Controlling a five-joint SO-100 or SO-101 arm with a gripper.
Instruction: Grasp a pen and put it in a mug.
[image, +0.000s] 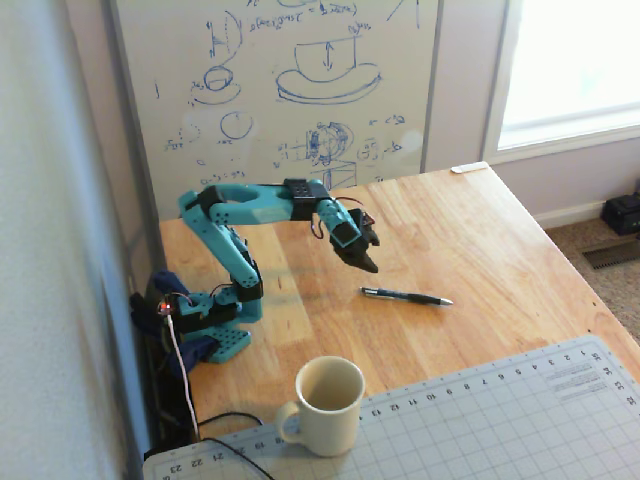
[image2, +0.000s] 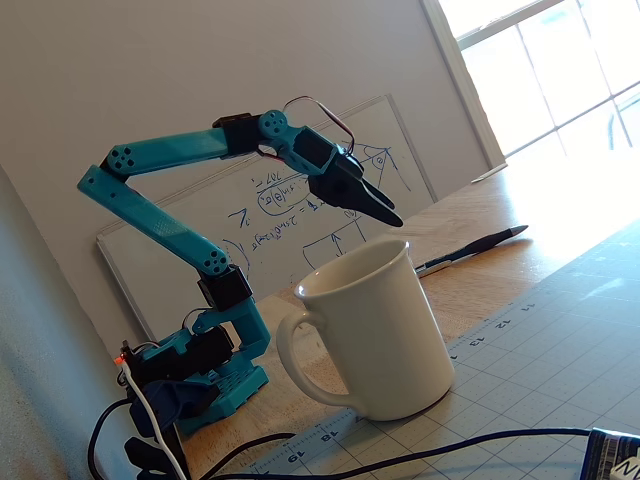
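Your teal arm's dark pincer (image: 366, 262) hangs above the wooden counter (image: 480, 240), near the silver-tipped end of the slim dark blue pen (image: 405, 296), grasping nothing; it is partly open. The pen lies flat, well apart from the cream ceramic mug (image: 327, 405), leaving clear approach room.

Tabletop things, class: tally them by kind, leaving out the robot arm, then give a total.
Pen: 1
Mug: 1
Cutting mat: 1
Total: 3
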